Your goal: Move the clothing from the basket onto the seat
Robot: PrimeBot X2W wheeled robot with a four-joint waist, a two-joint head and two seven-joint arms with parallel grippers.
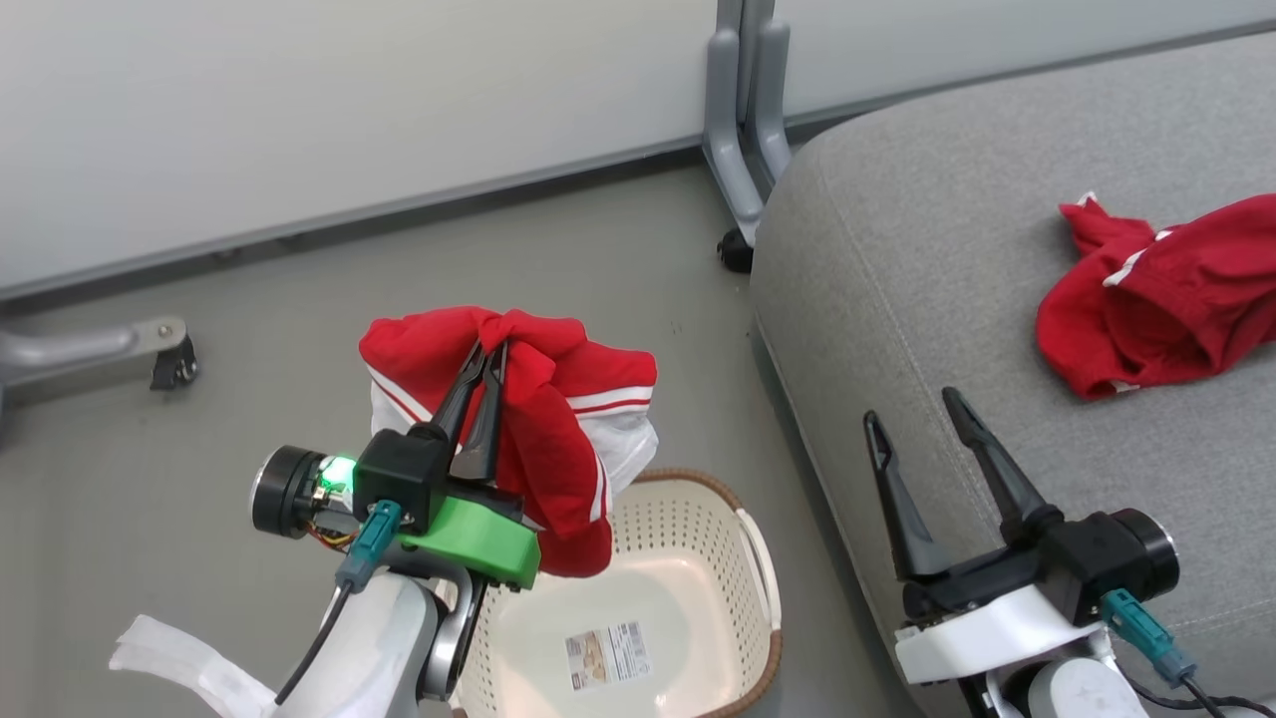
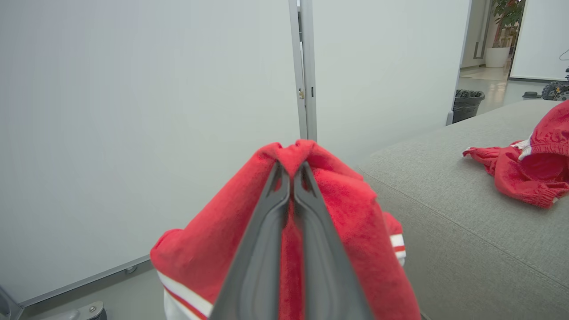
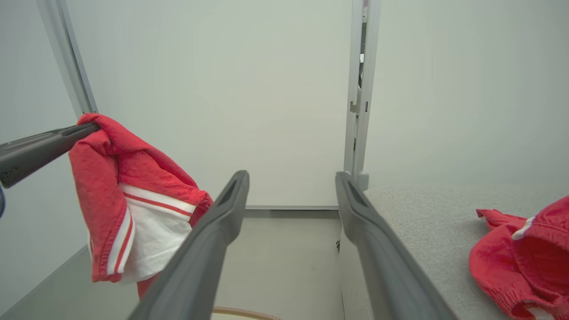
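Above the basket, over its left rim, a striped garment is held aloft by the left gripper. Fingers are pressed together, tips buried in a bunched red fold at the garment's top. Cloth is draped down both sides of them and hangs toward the basket. White panels with thin red stripes are noted at the lower hem.

Left wrist view: the same pinch is seen, left gripper clamped on the striped garment, red fabric squeezed between the two blades.

The basket is set on the floor; a label sticker is seen on its bottom.

Right of the basket, just beside it, the seat is found. A second garment, red with white trim, is laid crumpled on it, well apart from the basket and from both grippers. The right gripper is held over the seat's near edge, right of the basket, fingers spread wide and empty.

Right wrist view: the right gripper is parted, the striped garment is seen hanging to the left, and the second garment lies on the seat to the right.

Behind the basket, a pale partition is noted.
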